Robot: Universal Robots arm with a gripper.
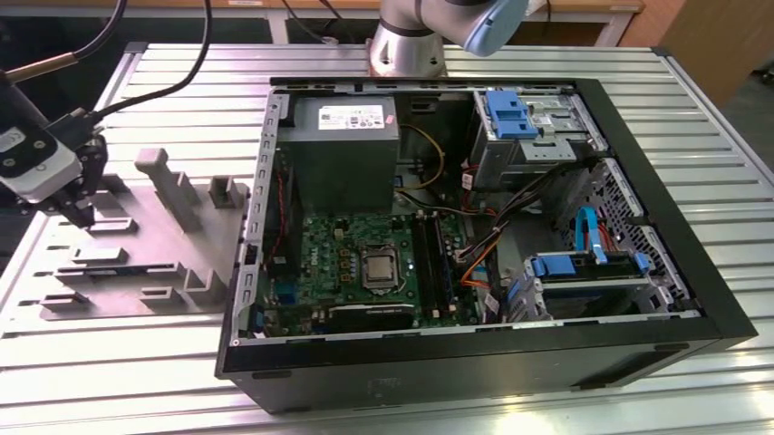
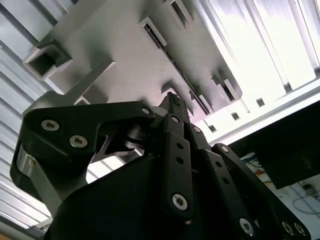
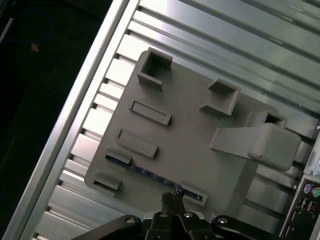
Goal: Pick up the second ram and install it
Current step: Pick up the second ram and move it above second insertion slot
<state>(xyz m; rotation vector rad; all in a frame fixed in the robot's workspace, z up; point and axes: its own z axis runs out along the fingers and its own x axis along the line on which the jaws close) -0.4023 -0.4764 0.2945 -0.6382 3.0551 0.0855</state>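
Grey tray [image 3: 200,130], blue-green second ram [image 3: 150,175], black hand [image 3: 173,194], green motherboard [image 1: 344,245], ribbed silver table [image 3: 225,40]

The surface [image 1: 677,136] is seen as ribbed bare metal with a bright sheen. The fixture plate [image 3: 190,130] on it is formed of matt grey plastic, finely grained. The gripper [image 2: 172,102] is finished in matt black, with shiny metal screw heads. The second ram [image 3: 145,171] is shown as a glossy blue-green board edge. The computer case [image 1: 484,372] is coated matt black.

The silver arm [image 1: 409,50] has a pale blue joint cap [image 1: 490,27], black cables [image 1: 207,27] and a black gripper [image 2: 172,102] with silver screw heads [image 2: 180,201].
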